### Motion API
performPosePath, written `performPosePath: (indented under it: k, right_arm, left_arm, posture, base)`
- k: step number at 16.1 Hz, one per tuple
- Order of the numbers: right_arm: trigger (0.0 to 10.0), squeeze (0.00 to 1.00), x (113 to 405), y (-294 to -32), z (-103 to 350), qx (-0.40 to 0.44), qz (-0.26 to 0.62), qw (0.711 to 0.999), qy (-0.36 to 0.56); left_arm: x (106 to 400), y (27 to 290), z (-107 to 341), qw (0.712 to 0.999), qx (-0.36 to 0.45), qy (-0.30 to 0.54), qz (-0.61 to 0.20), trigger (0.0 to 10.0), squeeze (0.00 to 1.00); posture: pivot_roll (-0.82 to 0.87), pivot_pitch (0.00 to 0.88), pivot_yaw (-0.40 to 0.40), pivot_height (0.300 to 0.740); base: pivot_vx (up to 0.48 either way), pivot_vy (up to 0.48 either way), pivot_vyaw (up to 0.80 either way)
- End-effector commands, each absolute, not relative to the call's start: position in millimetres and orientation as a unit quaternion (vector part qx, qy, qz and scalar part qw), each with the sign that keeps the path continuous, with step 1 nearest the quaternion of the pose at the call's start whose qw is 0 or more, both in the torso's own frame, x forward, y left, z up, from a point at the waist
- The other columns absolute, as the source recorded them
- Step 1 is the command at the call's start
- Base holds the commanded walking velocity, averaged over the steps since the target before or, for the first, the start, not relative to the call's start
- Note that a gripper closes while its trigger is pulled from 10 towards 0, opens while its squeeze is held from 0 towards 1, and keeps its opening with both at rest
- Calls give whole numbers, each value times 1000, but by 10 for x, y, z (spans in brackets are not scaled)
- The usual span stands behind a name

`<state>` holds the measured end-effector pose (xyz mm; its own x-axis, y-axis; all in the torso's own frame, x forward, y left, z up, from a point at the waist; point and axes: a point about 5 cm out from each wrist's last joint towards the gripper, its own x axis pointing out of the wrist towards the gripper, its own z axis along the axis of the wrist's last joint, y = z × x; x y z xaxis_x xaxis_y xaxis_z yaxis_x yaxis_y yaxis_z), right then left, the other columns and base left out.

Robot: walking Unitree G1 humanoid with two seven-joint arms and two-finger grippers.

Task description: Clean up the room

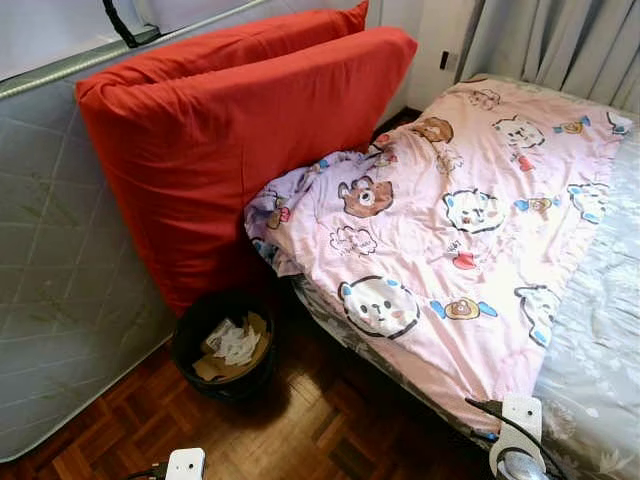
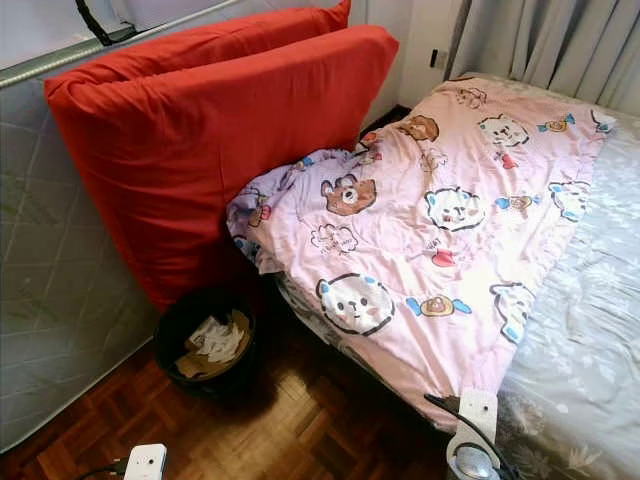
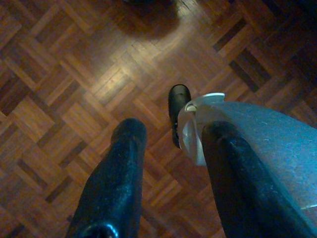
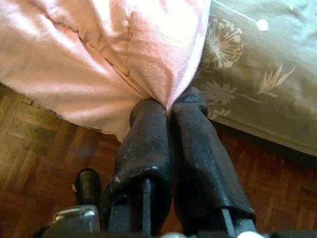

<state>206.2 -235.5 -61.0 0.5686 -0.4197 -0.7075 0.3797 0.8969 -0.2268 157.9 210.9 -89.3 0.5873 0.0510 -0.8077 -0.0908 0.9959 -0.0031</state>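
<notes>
My right gripper (image 4: 168,111) is clamped tight on the pink blanket (image 1: 450,230) at its near corner, fingers pinched together on a fold — grip sits at the hem so I can drag the quilt flat over the floral sheet (image 1: 600,340); fabric is soft, padded, cartoon-printed, bunched toward the red pillows (image 1: 220,140) propped on the upright mattress (image 1: 60,300); left gripper (image 3: 168,144) hangs idle over the parquet floor (image 3: 74,74), fingers spread, holding nothing; black bin (image 1: 225,350) of crumpled paper stands beside the bed.
</notes>
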Motion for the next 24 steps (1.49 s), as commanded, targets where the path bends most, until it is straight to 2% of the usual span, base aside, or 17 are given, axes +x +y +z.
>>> performPosePath:
  k: [1,2,3,4,5,10,13,14,15,18,21,24]
  right_arm:
    - [10000,0,1958,-2338,-678,-27,-221,876,429]
    - [10000,0,1950,-2344,-681,-24,-221,875,429]
    - [10000,208,1948,-2344,-682,-22,-221,876,429]
    - [10000,729,1951,-2344,-680,-20,-220,876,428]
    - [10000,890,1963,-2341,-674,-17,-216,879,425]
    - [10000,839,1971,-2326,-676,-16,-213,879,427]
    - [10000,847,1954,-2312,-689,-16,-211,877,431]
    - [10000,498,1941,-2312,-697,-14,-211,876,433]
    - [10000,0,1930,-2267,-717,5,-195,879,436]
    - [10000,0,1921,-2146,-745,30,-141,894,425]
    - [10000,0,1821,-2057,-816,13,-89,889,450]
    - [10000,0,1705,-2035,-877,25,-95,878,468]
  left_arm:
    - [1501,2147,-921,883,-16,468,40,10000,0]
    - [1501,2145,-922,883,-15,468,40,10000,0]
    - [1500,2146,-922,883,-15,468,39,10000,0]
    - [1499,2146,-922,883,-14,468,38,10000,0]
    - [1497,2148,-922,883,-14,468,38,10000,0]
    - [1491,2154,-924,882,-11,469,38,10000,0]
    - [1491,2150,-924,882,-12,469,38,10000,0]
    - [1491,2146,-925,882,-13,469,38,10000,0]
    - [1492,2142,-925,883,-14,469,37,10000,0]
    - [1500,2137,-923,883,-15,468,37,10000,0]
    - [1510,2128,-921,883,-14,467,35,10000,0]
    - [1517,2125,-920,884,-16,467,37,10000,0]
  posture:
    - [58,98,17,740]
    - [59,99,18,740]
    - [57,99,18,740]
    - [58,99,18,740]
    - [57,98,18,740]
    - [59,96,20,740]
    - [59,93,19,740]
    - [59,93,19,740]
    - [55,89,19,740]
    - [47,84,18,740]
    - [41,84,20,740]
    - [40,83,18,740]
  base:
    - [0,0,0]
    - [0,0,0]
    - [0,0,0]
    - [0,0,0]
    - [0,0,0]
    - [0,0,0]
    - [0,0,0]
    - [0,0,0]
    - [0,0,0]
    - [0,0,0]
    - [0,0,0]
    - [0,0,0]
